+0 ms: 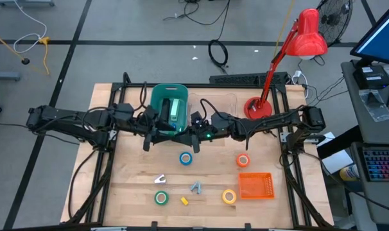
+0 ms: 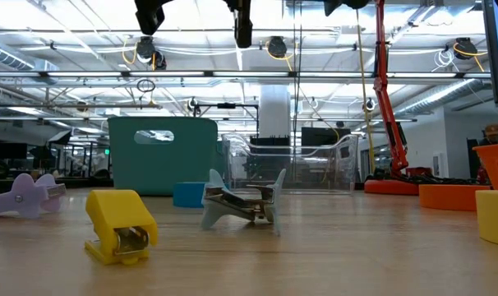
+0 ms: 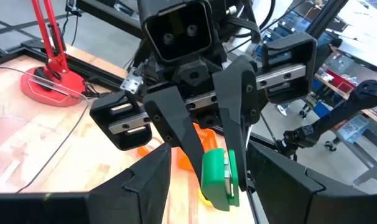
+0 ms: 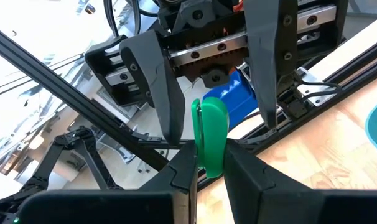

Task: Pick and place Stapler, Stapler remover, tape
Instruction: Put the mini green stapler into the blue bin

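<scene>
A green stapler [image 3: 214, 180] hangs high over the table's middle, in front of the teal bin [image 1: 161, 96]. My right gripper [image 4: 210, 169] is shut on it. My left gripper [image 3: 208, 167] faces it from the table's left and is open, one finger on each side of the stapler's free end; I see no touch. On the table lie the blue [image 1: 185, 158], orange [image 1: 243, 160], green [image 1: 160, 198] and yellow [image 1: 229, 196] tape rolls. Staple removers lie there too, a pale one and a grey one, and a small yellow stapler [image 2: 117, 226]. My right gripper pinches the green stapler's two flat sides [image 4: 208, 155] between its two fingers [image 3: 176, 127]. The fingers come level from the table's right. The stapler's rounded end sticks out past the fingertips toward my left gripper. It is lifted clear of the table and the bin.
The teal bin holds a pale green thing [image 1: 176, 109]. An orange basket [image 1: 255, 185] stands at the near right. A red desk lamp [image 1: 259, 106] and a clear box [image 2: 294, 168] stand at the back. Bare wood lies at the near left.
</scene>
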You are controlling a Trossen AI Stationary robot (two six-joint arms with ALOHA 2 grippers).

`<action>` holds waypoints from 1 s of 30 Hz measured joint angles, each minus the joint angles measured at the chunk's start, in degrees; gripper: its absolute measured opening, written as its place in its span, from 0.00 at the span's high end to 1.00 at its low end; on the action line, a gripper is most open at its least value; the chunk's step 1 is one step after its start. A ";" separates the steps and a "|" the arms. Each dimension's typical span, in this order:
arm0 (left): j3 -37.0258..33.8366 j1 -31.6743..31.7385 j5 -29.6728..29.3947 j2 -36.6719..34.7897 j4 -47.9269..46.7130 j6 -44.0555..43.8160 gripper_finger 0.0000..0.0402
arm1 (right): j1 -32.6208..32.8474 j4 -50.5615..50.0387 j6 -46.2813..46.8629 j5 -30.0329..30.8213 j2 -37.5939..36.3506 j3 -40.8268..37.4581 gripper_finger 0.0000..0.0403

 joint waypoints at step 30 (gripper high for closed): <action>0.00 0.27 0.16 -0.04 -0.15 1.91 0.85 | -0.37 -0.07 -0.96 1.08 -0.07 0.00 0.82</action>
